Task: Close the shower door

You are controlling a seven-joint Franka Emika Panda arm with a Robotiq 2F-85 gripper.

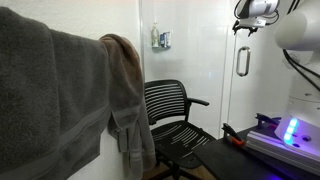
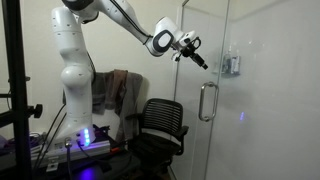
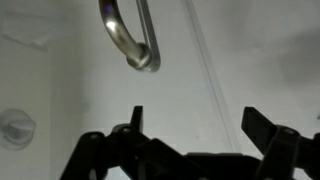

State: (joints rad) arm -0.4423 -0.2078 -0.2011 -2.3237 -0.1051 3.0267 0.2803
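Note:
The shower door (image 2: pixel 205 50) is a tall clear glass panel with a chrome loop handle (image 2: pixel 208 102), also seen in an exterior view (image 1: pixel 243 61). My gripper (image 2: pixel 197 57) is raised near the door's upper part, above the handle and a little away from the glass. In the wrist view the gripper (image 3: pixel 196 125) is open and empty, its two dark fingers wide apart. The handle's curved end (image 3: pixel 138 45) shows above the fingers, and the door's glass edge (image 3: pixel 205 70) runs between them.
A black mesh office chair (image 1: pixel 172 115) stands by the glass, also seen in an exterior view (image 2: pixel 160 125). Grey and brown towels (image 1: pixel 60 95) hang close to the camera. A fixed glass panel carries a small chrome fitting (image 1: pixel 161 39). The robot base (image 2: pixel 78 110) has glowing blue lights on it.

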